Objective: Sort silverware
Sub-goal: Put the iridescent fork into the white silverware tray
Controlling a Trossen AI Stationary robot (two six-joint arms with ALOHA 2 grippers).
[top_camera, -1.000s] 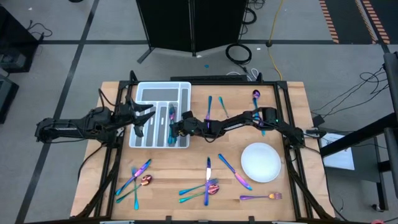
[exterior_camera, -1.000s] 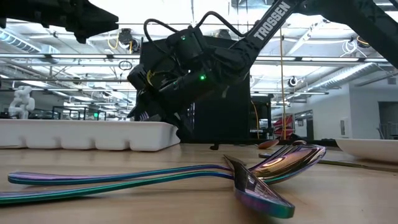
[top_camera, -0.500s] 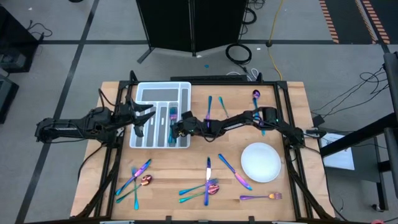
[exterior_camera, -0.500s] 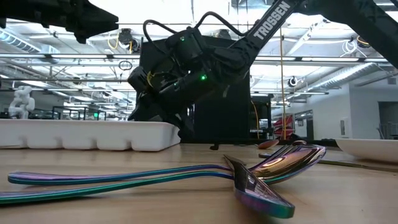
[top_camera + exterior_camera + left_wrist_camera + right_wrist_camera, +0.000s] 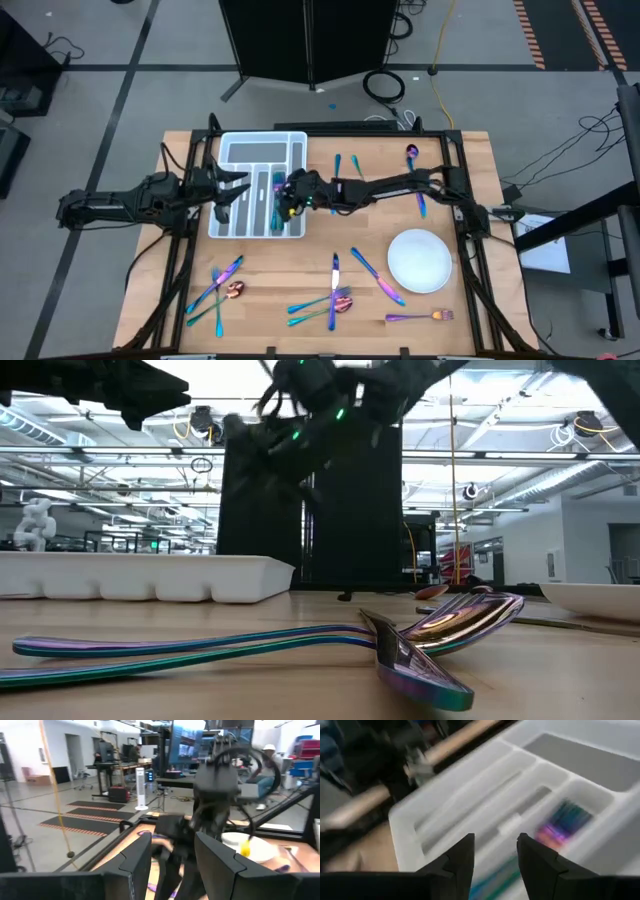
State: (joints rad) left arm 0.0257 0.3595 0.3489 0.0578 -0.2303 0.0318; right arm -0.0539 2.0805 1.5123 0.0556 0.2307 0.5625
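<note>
The white divided tray (image 5: 240,160) sits at the table's far left, with iridescent silverware (image 5: 276,190) lying in its right compartments, also seen as silverware (image 5: 561,826) in the right wrist view. More silverware lies loose: a knife (image 5: 335,275), a fork (image 5: 415,317), a spoon (image 5: 460,615) and several others. My right gripper (image 5: 285,196) hangs open above the tray's right edge, with nothing between its fingers (image 5: 461,861). My left gripper (image 5: 242,188) is open over the tray's left part, level and empty.
A round white plate (image 5: 420,260) lies at the near right. Loose pieces are grouped at the near left (image 5: 215,285), near middle (image 5: 320,300) and far right (image 5: 412,152). Bare wood shows between the tray and the near pieces.
My right gripper has risen from just above the tray's right compartments to well above the tray, rolling at the wrist as it went. The silverware in the tray and on the table has stayed where it was.
</note>
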